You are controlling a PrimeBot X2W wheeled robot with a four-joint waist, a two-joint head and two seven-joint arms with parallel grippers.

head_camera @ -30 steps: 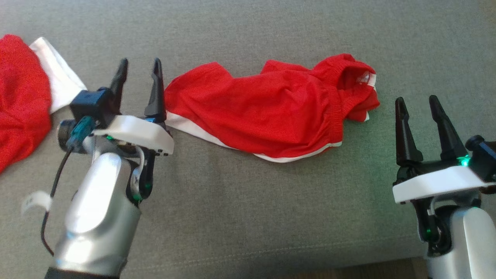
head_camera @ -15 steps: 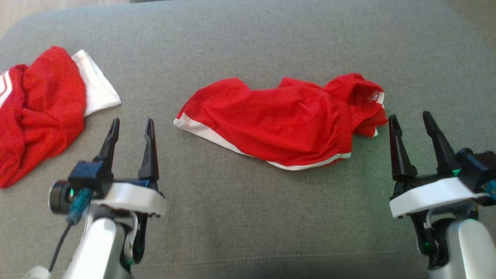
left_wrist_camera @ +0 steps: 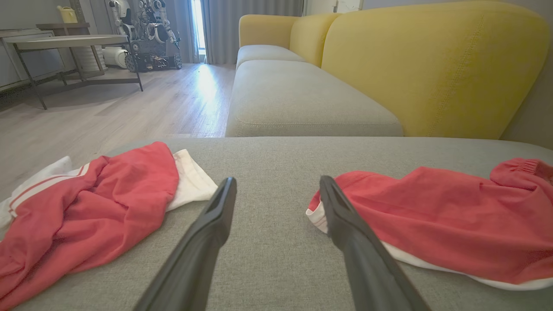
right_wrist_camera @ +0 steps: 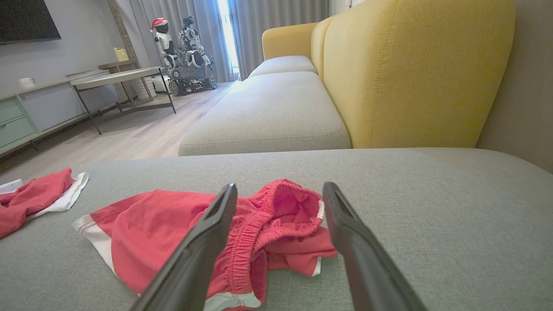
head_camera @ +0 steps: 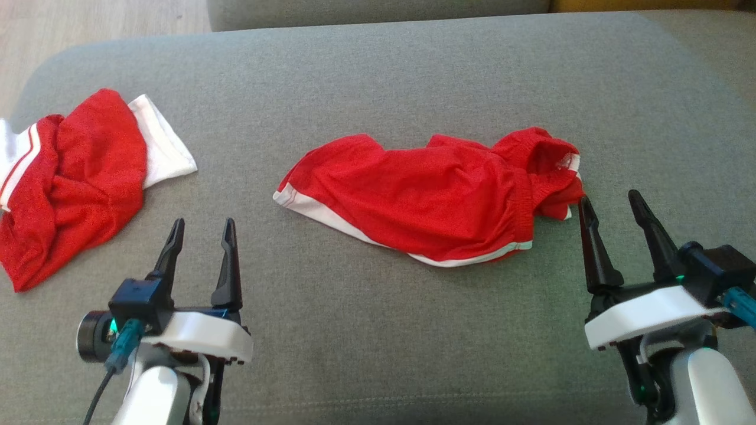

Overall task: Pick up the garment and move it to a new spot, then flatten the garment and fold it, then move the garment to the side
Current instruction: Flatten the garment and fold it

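The left claw (head_camera: 203,223) and right claw (head_camera: 609,198) are seen released, empty, in the head view; the red garment (head_camera: 425,195) is crumpled on the sofa (head_camera: 378,77) between them. A second garment (left_wrist_camera: 86,211) is shown in the left wrist view, the waistband (right_wrist_camera: 255,224) in the right wrist view.

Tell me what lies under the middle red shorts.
The shorts rest on the grey cushion, which shows all round them. Whatever lies beneath the cloth itself is covered and cannot be seen.
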